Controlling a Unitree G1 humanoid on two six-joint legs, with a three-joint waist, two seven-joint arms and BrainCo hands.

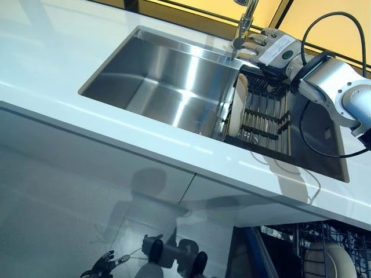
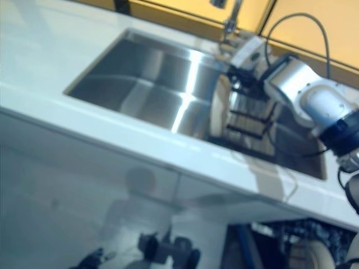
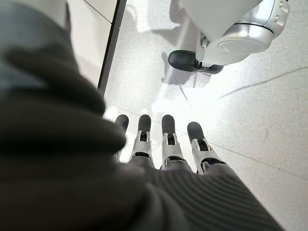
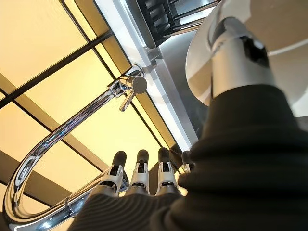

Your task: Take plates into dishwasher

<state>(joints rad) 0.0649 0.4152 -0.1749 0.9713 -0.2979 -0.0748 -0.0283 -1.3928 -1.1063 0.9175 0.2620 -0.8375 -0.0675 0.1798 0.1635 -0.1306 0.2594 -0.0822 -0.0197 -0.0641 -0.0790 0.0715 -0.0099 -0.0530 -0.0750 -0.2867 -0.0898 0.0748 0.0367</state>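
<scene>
right hand (image 1: 271,49) relaxed and empty above the upright plate (image 1: 239,98) in the sink rack (image 1: 264,116). left hand (image 3: 163,144) hanging low, straight-fingered, holding nothing.

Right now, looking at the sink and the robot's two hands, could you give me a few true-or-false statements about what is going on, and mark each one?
1. The right hand is over the black wire dish rack in the stainless steel sink. True.
2. The right hand's fingers are curled round the white round plate. False: they are straight and hold nothing; the plate stands on edge in the rack.
3. The left hand is down by the floor, holding nothing. True.
4. The sink's big basin is full of dishes. False: no dishes show in it.
5. A white plate already sits in the dishwasher's rack below the counter. True.
</scene>
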